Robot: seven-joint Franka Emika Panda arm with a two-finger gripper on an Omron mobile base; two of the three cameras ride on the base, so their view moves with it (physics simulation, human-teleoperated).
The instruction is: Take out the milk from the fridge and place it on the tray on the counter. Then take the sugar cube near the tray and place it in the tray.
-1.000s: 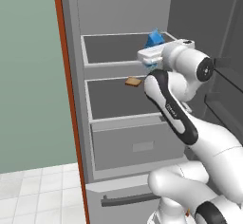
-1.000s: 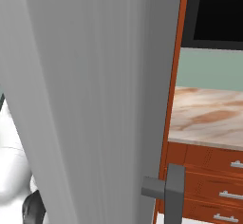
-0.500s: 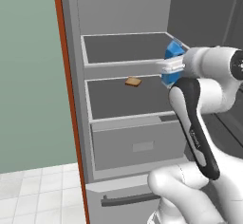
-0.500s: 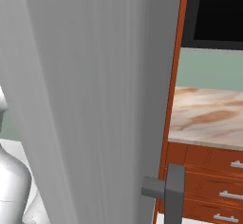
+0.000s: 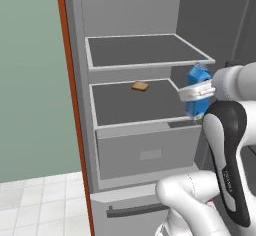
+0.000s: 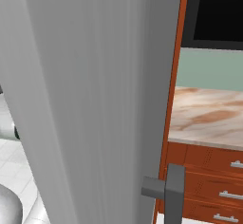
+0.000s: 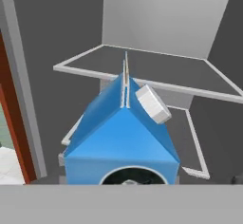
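Observation:
The milk (image 5: 198,91), a bright blue gable-top carton, hangs upright in front of the right edge of the open fridge (image 5: 135,15), level with the middle shelf. My gripper (image 5: 196,92) is shut on it, one white finger crossing its front. In the hand view the milk (image 7: 121,137) sits right below the camera, roof ridge and white cap up, with the fridge shelves (image 7: 156,66) behind it. The counter (image 6: 209,116) shows past the fridge door (image 6: 95,99). The tray and the sugar cube are out of view.
A tan bread slice (image 5: 140,86) lies on the middle shelf. Below it is a grey drawer (image 5: 145,150). The open door, with its grey handle (image 6: 166,190) and orange-red edge, stands between the arm and the counter. Red-brown drawers (image 6: 209,180) sit under the countertop.
The arm has swung right and pulled back, carrying the milk from over the top shelf to the fridge's right front edge. The bread slice has stayed put.

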